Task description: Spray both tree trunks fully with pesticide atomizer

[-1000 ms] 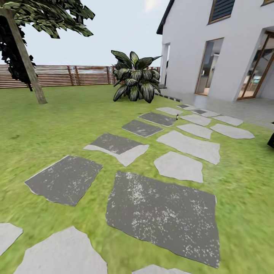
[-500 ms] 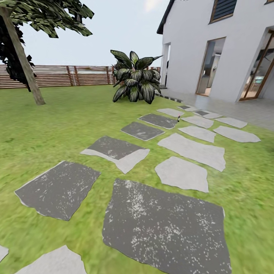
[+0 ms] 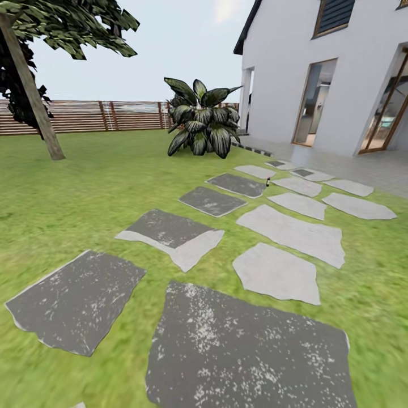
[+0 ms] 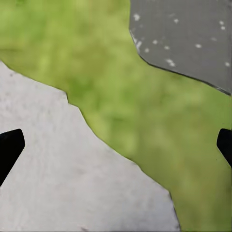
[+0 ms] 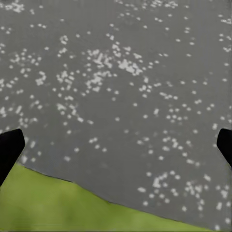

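Garden: green lawn crossed by a path of flat stepping stones, some dark grey with white flecks, some pale grey. Slatted brown fence along the far edge; white house with open doorways at the far right.

Pesticide atomizer: a very small dark upright object, far up the path, standing at the edge of a stone near the house end. Too small to make out any detail; identification is a judgement from its place and shape. Nothing holds it.

Trees: 1 leaning trunk with dark foliage stands at the far left by the fence. Whether it is one of the 2 trees to be treated cannot be told from here. A broad-leaved dark bush grows near the house corner.

Left gripper: fingers spread wide, only the 2 dark tips at the frame's edges, nothing between them; pale stone, grass and a dark stone below.

Right gripper: fingers likewise spread wide and empty, above a dark flecked stone and a strip of grass.

Progress: judged at the approach stage. The atomizer is well apart from both grippers and not yet picked up. No spray shows on any trunk. Left to do: reach the atomizer, grasp it, go to each tree, cover both trunks.
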